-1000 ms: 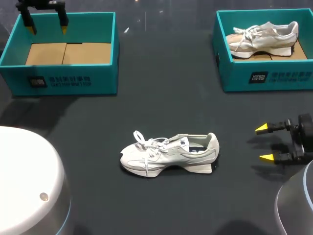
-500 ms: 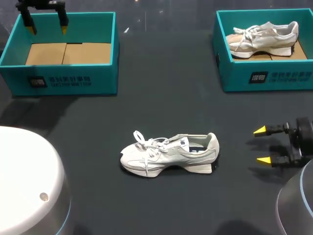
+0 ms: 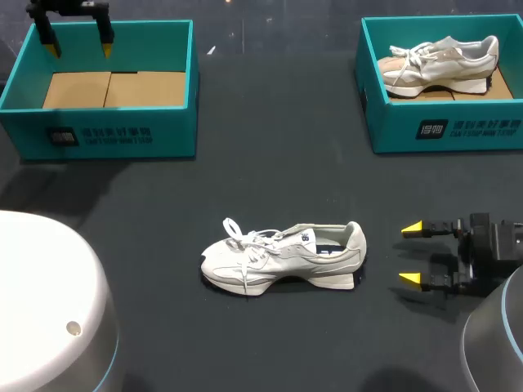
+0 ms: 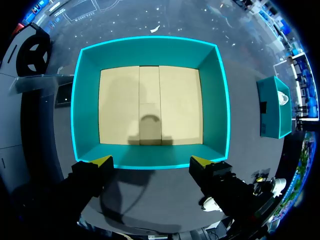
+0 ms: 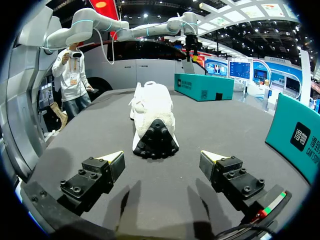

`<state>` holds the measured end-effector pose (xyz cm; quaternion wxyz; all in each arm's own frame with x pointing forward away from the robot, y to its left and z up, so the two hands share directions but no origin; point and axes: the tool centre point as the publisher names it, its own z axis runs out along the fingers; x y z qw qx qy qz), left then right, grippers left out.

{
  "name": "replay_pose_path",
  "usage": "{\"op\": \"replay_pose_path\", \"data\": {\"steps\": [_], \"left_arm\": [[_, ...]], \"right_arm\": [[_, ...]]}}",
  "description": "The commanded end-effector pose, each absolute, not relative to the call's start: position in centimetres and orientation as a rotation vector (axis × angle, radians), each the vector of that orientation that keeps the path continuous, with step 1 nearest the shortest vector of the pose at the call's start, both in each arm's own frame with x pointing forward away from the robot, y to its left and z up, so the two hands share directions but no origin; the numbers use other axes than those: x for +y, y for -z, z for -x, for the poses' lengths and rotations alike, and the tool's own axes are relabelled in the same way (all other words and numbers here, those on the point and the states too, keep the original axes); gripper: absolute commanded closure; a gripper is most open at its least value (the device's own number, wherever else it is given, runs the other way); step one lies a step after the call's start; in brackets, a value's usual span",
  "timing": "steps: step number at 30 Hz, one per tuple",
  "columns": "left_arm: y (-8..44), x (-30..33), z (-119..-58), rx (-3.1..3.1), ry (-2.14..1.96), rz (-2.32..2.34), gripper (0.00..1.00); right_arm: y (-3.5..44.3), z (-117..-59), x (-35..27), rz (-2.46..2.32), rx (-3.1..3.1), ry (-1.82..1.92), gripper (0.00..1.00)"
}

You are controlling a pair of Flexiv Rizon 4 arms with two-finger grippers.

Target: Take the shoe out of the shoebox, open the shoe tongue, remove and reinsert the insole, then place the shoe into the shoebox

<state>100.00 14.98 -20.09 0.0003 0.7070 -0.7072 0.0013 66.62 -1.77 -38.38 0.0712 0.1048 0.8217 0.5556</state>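
A white shoe (image 3: 282, 257) stands on its sole in the middle of the dark table, toe to the left, heel to the right. My right gripper (image 3: 411, 254) hangs open just right of the heel, low over the table. In the right wrist view the shoe's heel and black sole (image 5: 152, 120) lie straight ahead of the right gripper (image 5: 161, 157), a short gap off. The empty teal shoebox (image 3: 122, 135) stands at the back left. My left gripper (image 3: 79, 45) is open above its far rim. The left wrist view looks down past the left gripper (image 4: 151, 161) into that shoebox (image 4: 222, 115), cardboard floor bare.
A second teal box (image 3: 458, 131) at the back right holds another pale shoe (image 3: 441, 61). Its side wall (image 5: 300, 135) stands to the right of my right gripper. The white base of my left arm (image 3: 41, 302) fills the front left corner.
My right gripper has moved left across the table toward the shoe's heel, still open. The shoe and my left arm have not moved.
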Motion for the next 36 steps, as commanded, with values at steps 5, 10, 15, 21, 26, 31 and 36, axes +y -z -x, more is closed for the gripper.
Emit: {"op": "replay_pose_path", "data": {"steps": [5, 10, 15, 21, 26, 31, 36], "left_arm": [[20.1, 15.0, -100.0, -2.221, -0.003, -2.221, 0.00], [20.1, 15.0, -100.0, -2.221, -0.003, -2.221, 0.00], [20.1, 15.0, -100.0, -2.221, -0.003, -2.221, 0.00], [20.1, 15.0, -100.0, -2.221, -0.003, -2.221, 0.00], [20.1, 15.0, -100.0, -2.221, -0.003, -2.221, 0.00], [20.1, 15.0, -100.0, -2.221, -0.003, -2.221, 0.00], [20.1, 15.0, -100.0, -2.221, -0.003, -2.221, 0.00]], "right_arm": [[39.3, -67.3, 0.5, -0.355, 2.460, -1.670, 0.00], [39.7, -67.6, 1.2, -0.350, 2.463, -1.691, 0.00], [40.0, -67.6, 2.1, -0.337, 2.473, -1.689, 0.00], [40.5, -67.7, 3.3, -0.320, 2.485, -1.711, 0.00], [40.7, -67.9, 4.2, -0.301, 2.484, -1.729, 0.00], [40.8, -68.0, 5.0, -0.287, 2.488, -1.737, 0.00], [40.9, -68.0, 5.8, -0.276, 2.487, -1.756, 0.00]]}}
